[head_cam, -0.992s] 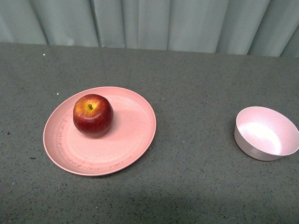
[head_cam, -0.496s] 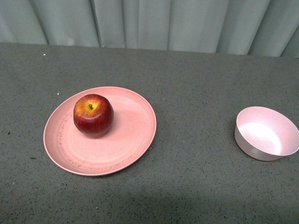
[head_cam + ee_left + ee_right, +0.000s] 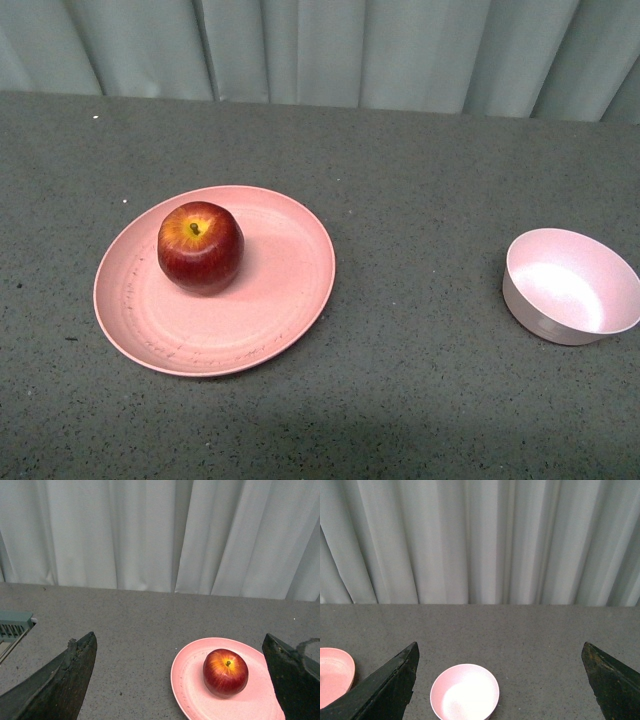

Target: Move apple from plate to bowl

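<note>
My left tool [image 3: 178,640] is spread wide and holds nothing. Its two dark fingers [image 3: 65,680] stick out with a big gap between them. My right tool [image 3: 499,647] is spread wide too, and it also holds nothing. Neither tool shows in the front view.

Past my left tool I see the apple [image 3: 225,672]. In the front view it sits left of the middle of the frame, on the upper left part of the plate [image 3: 270,290]. The bowl [image 3: 530,312] stands at the right edge of the frame, well apart from the plate, with gray tabletop [image 3: 420,220] between them.

I think the apple is hard and a bit heavy. Its skin is shiny, so it may slip. It is round, so it may roll. I would take it by its two fat sides, around the middle, not by the little stem.

The apple is dark red and glossy. It has a yellow-orange patch around its short stem, and the stem points up.
</note>
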